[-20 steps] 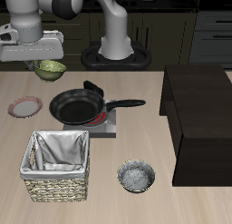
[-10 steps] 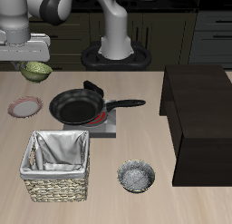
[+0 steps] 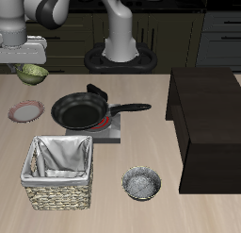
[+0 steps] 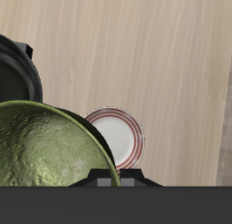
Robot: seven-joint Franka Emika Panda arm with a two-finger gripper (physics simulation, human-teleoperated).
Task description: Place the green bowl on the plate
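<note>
Arm (image 3: 42, 6): glossy white shell segments, rounded in section, separated by dark grey to black joint bands. Upper links show soft grey shading.

Base (image 3: 120, 59): white cylindrical column seated on a round black disc mount with a flat flange.

Pincer (image 3: 28, 65): boxy light grey body, white upper housing. In the wrist view its underside reads as a flat black bar with two black fingers above it, each showing a small grey square pad.

No cables, screws or lettering can be made out.
</note>
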